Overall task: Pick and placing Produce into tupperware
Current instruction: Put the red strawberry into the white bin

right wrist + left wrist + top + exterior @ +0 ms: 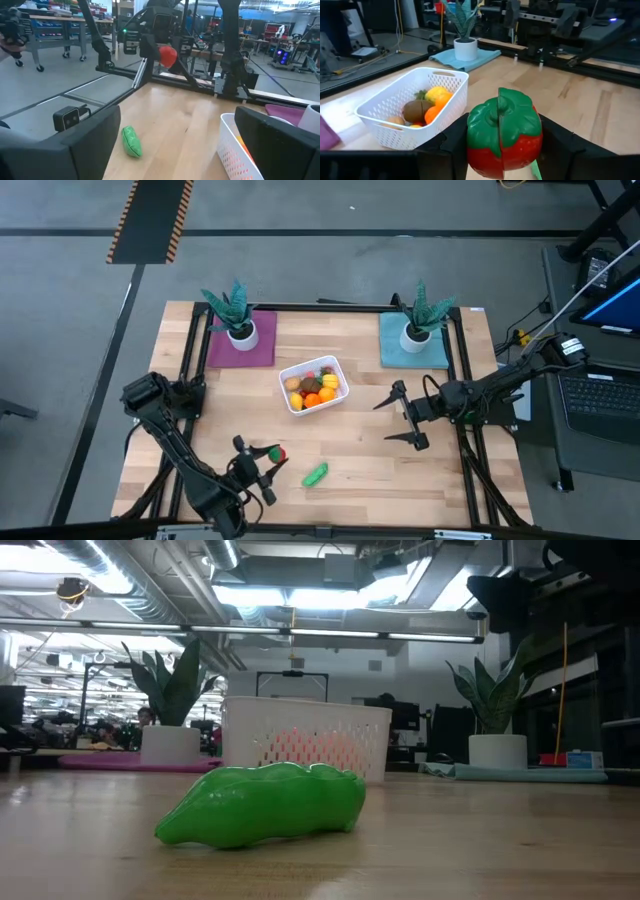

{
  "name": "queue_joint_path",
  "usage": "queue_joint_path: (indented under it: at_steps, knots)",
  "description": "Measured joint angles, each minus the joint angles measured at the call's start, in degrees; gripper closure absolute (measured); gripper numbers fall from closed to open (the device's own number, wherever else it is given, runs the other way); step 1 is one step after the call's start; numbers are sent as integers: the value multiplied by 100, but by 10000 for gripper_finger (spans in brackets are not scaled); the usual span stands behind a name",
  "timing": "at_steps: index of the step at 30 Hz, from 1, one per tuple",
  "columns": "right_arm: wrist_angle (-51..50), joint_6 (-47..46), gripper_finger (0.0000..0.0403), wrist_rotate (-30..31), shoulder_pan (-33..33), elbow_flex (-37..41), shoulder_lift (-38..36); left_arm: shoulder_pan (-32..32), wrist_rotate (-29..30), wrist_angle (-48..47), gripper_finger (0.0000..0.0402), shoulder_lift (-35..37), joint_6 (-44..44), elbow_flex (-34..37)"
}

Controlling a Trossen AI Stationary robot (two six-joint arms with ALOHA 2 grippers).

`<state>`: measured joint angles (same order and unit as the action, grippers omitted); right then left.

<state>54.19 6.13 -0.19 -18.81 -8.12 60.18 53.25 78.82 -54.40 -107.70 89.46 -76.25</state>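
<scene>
**Red piece in hand, green piece still on the table**

Nearest the front edge of the table, the left gripper (262, 463) holds a red toy fruit with a green cap (504, 134), its fingers closed on either side of it and the piece lifted clear of the wood. Just beside it, towards the right, the elongated green piece (315, 474) lies loose on the bare table (350, 450), untouched.

Farther back, near the table's middle, the white tupperware (335, 364) already holds several pieces: yellow, orange, brown and tan ones show inside. The right gripper (403, 416) waits to its right with fingers spread wide and nothing between them.

Most of the produce appears packed. What seems left is carrying the red piece over and dropping it in, then collecting the green one.

Beyond the tupperware, two potted plants (232, 313) stand on mats at the far edge.
</scene>
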Motion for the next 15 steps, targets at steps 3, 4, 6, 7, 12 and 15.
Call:
queue_joint_path:
  at_steps: [3,4,6,7,12,15]
  knots:
    - [0,17,11,39,33,0,2,-151,-34,-77,236,0,-16,1]
    - [2,18,11,56,52,0,2,-210,-34,-76,236,5,-22,28]
    - [2,17,11,105,104,0,2,-345,-35,-84,236,13,-13,146]
    - [2,15,11,113,135,0,2,-414,-45,-86,236,11,19,222]
    - [2,-117,11,116,295,0,2,-766,-51,-61,236,11,430,641]
    - [2,-113,11,118,359,0,4,-932,-51,12,236,11,488,796]
